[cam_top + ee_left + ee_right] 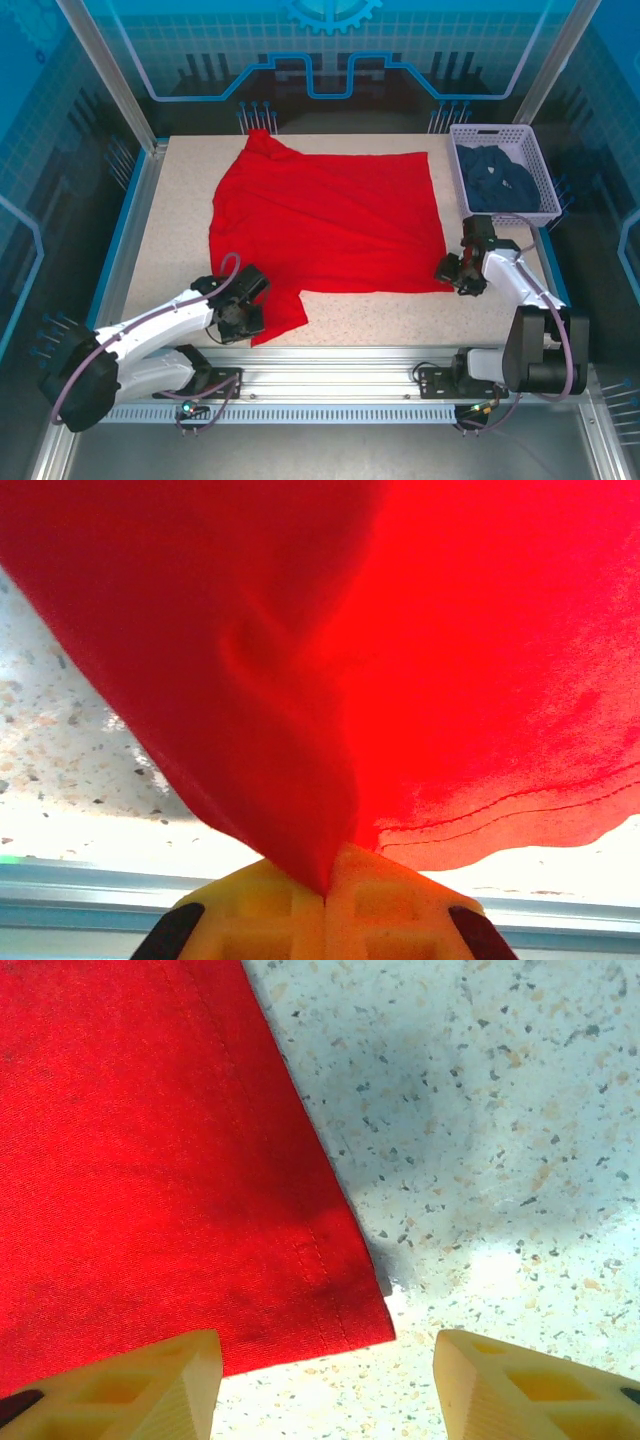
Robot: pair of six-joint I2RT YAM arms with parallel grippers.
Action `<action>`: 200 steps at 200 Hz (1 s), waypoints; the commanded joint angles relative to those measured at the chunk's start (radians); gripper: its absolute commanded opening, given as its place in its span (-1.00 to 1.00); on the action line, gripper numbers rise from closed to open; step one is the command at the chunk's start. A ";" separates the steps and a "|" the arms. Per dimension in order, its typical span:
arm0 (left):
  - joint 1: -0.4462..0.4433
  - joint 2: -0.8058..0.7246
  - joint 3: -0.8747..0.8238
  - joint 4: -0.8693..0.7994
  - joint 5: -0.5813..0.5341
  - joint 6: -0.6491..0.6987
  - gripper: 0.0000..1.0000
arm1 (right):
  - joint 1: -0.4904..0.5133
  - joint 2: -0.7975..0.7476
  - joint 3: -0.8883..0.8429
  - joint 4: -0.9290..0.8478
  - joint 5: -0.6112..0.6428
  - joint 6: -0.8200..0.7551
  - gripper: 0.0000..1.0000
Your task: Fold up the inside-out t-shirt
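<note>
At the near left edge of the surface (170, 230), the left pincer (325, 888) is shut tight on a pinch of the red t-shirt (330, 220). Its two yellow fingers (270, 910) press together with the cloth squeezed between them. From there the cloth goes up and spreads wide across the left wrist view, so it hides most of what lies behind it. The lower part of the fingers is cut off by the bottom of the picture. From above, the arm covers part of this pincer, and a flap of shirt sits right beside it.

The right pincer (327, 1345) is open and holds nothing. The near right corner of the shirt lies flat between its fingertips. I cannot tell if they touch the cloth or the surface.

The rest of the shirt is spread over the middle of the surface, plain red side up. Its far left part is bunched, and its shape is hard to make out.

A white basket (457, 165) stands at the far right corner. A dark blue garment (500, 180) lies inside, partly hidden by the walls.
</note>
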 commanded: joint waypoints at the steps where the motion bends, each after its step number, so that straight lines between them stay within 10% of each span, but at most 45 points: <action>1: 0.011 -0.016 0.006 0.008 0.029 0.032 -1.00 | -0.011 0.017 -0.025 -0.032 0.007 0.036 0.16; 132: 0.032 -0.084 0.015 -0.008 0.026 0.026 -1.00 | -0.017 0.117 -0.019 0.057 -0.076 0.053 -0.65; 200: 0.223 -0.189 0.120 -0.083 0.131 0.095 -1.00 | -0.017 0.094 0.039 0.040 -0.094 0.021 -0.82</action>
